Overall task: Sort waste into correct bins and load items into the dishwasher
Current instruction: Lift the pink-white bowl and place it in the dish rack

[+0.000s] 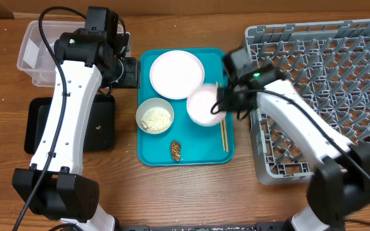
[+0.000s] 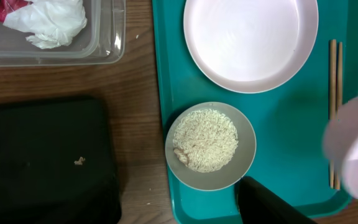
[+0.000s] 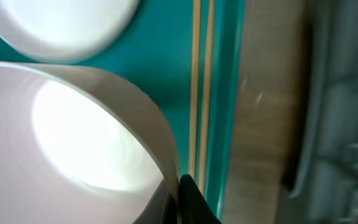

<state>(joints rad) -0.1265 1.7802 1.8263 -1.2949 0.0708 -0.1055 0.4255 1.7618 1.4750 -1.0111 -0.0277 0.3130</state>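
Item 1. Pale pink plate (image 1: 203,104): over the right-centre of the teal tray (image 1: 201,154), its edge overlapping the lower right rim of the white plate (image 1: 176,74) as seen from above. Blurred. It is clear of the tray.

Item 2. Right gripper (image 1: 221,102): clenched on the pale pink plate's right-hand rim. In the wrist view, dark fingers (image 3: 191,200) pinch the rim edge at the bottom of the frame, and the plate spreads away to the left. The chopsticks (image 3: 201,81) lie just beyond the pinched rim.

Item 3. Left gripper (image 1: 128,72): by the teal tray's upper left edge, well apart from the pink plate. Two dark fingers show in its wrist view. It is released.

Item 4. Bowl (image 1: 155,117): pale, on the tray's left side, holding white rice (image 2: 205,140).

Item 5. Brown food lump (image 1: 175,150): on the tray floor, near the front edge.

Item 6. Chopsticks: a parallel pair along the tray's right wall.

Item 7. Clear tub (image 1: 34,54): far left of the table (image 1: 172,192), holding a crumpled red-and-white wrapper (image 2: 45,18).

Item 8. Black tray (image 1: 76,122): just in front of the tub, with one small crumb (image 2: 79,162) inside.

Item 9. Grey dish rack (image 1: 326,70): right of the teal tray.
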